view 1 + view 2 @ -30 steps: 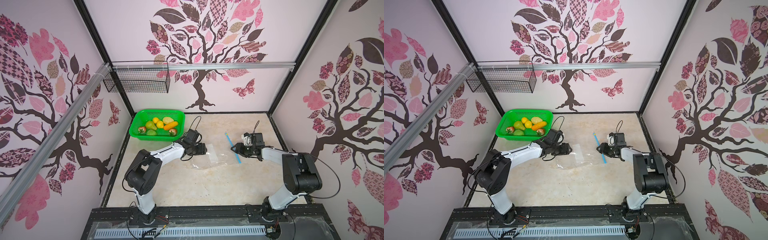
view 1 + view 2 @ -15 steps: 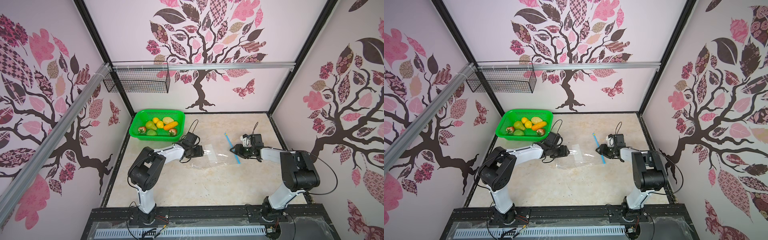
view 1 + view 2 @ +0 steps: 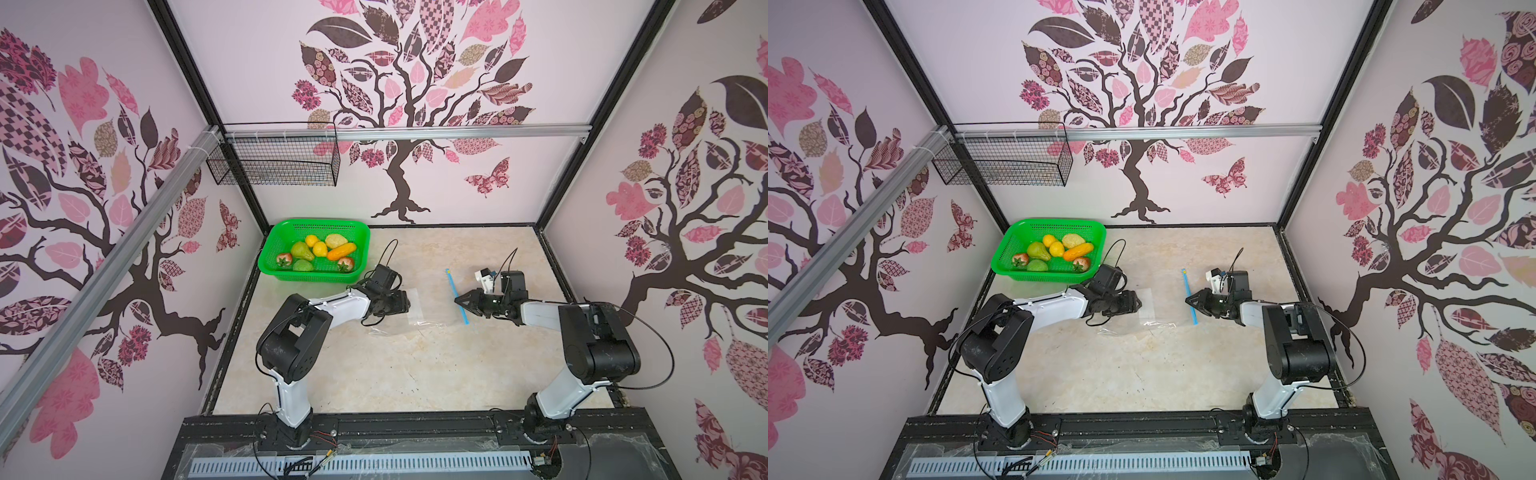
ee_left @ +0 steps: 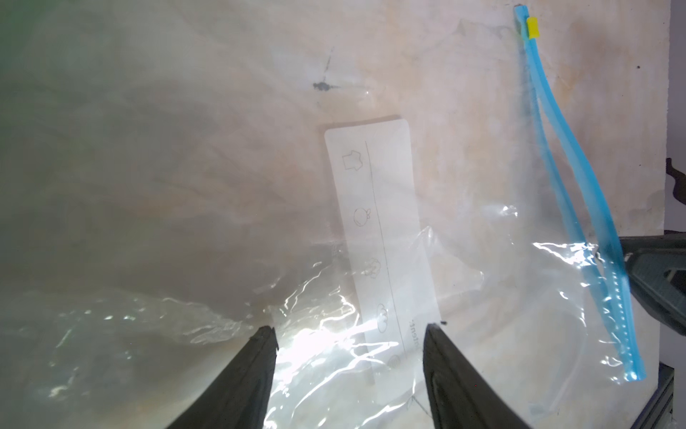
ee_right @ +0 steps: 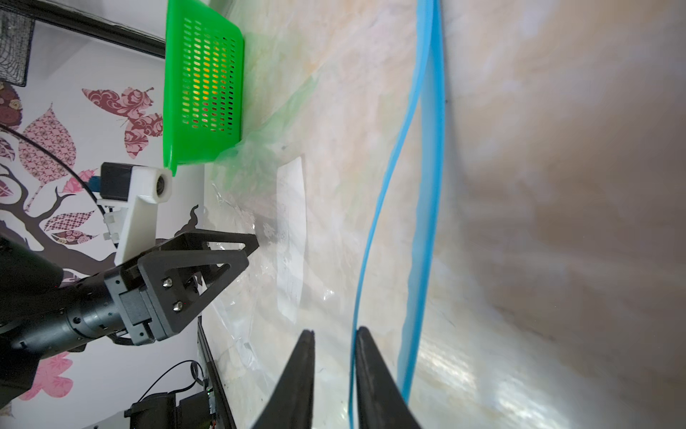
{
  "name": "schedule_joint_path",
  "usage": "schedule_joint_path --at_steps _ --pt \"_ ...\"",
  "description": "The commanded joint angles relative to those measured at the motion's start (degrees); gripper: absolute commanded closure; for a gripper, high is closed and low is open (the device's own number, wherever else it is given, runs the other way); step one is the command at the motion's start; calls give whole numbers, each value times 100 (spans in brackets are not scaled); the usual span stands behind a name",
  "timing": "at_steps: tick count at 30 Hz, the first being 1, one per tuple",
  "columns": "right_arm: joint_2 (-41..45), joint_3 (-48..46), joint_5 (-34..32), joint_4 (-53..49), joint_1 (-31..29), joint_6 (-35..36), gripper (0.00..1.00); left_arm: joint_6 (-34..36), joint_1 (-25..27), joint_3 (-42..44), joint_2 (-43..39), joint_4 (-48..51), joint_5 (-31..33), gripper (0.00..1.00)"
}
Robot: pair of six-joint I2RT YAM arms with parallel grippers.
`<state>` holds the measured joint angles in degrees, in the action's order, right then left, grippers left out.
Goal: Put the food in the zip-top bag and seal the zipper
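Plainly in the left wrist view: yellow slider (image 4: 532, 28) on the zipper (image 4: 568, 141).

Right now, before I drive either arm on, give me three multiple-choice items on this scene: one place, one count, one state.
1. Where is the food? A) in the green basket B) in the zip-top bag C) loose on the table
2. How many strawberries are there? A) one B) two C) four
3. The left gripper is: A) open and empty B) shut on a piece of food C) shut on the basket rim
Answers: 1 A, every piece lies in the basket. 2 B, two red ones show in the basket. 3 A, its fingers stand apart over the bag.
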<state>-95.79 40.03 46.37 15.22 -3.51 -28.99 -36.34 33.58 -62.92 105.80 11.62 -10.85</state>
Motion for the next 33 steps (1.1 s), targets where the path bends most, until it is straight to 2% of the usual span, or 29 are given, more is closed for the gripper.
schedule_joint_path --at_steps 1,7,12,15,18,23,24,29,33 --pt "162 -24 214 199 -90 -36 78 -83 50 87 124 -158 -57 34" --pt "-151 -97 -78 255 -543 -60 68 -249 201 185 226 -415 -44 35" --pt "-358 -156 -68 421 -592 -159 60 -514 228 370 303 -610 -69 36" --pt "-437 -127 -33 426 -599 -159 59 -567 240 486 262 -639 14 36" --pt "-523 -123 -35 429 -612 -160 65 -625 239 541 257 -678 47 36" --pt "-414 -62 -133 334 -618 -71 96 -736 236 511 158 -663 -14 35" --pt "-341 -27 -219 242 -627 -16 99 -767 231 470 104 -638 -52 35" --pt "140 430 -854 -645 -676 544 100 -829 171 12 -440 -394 -198 33" --pt "614 606 -1406 -1058 -772 912 100 -460 163 -708 -672 26 -235 32"
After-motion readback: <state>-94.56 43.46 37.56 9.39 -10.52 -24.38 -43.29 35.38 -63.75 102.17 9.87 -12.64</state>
